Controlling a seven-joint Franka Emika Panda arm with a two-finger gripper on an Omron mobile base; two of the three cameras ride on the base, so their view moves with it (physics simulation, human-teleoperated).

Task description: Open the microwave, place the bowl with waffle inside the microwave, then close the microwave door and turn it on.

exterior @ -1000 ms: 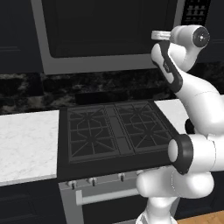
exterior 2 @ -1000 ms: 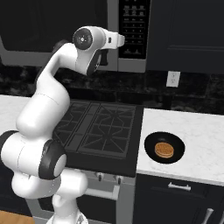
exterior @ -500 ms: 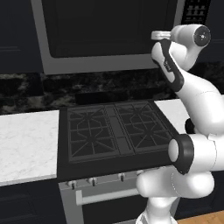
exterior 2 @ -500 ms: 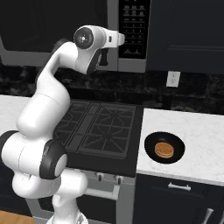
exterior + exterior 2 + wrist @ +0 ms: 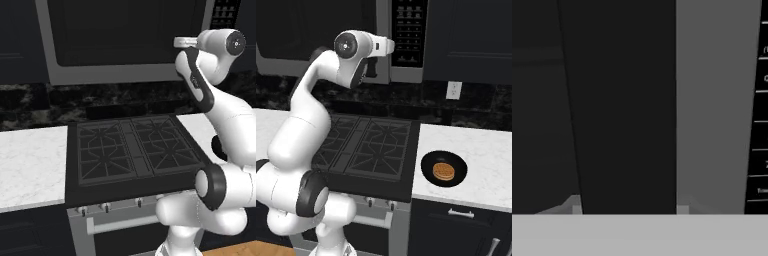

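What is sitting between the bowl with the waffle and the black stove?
Nothing. In the right base view, just bare white counter lies between the bowl and the stove.

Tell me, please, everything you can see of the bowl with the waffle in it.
The bowl is small, round and black, shallow, with a smooth, slightly glossy look. It sits upright on the white marbled counter just right of the black gas stove, near the counter's front edge. Inside lies the waffle, a round golden-orange disc with a square grid, flat and well within the rim. Nothing else touches the bowl; the hand is up at the microwave, far from it.
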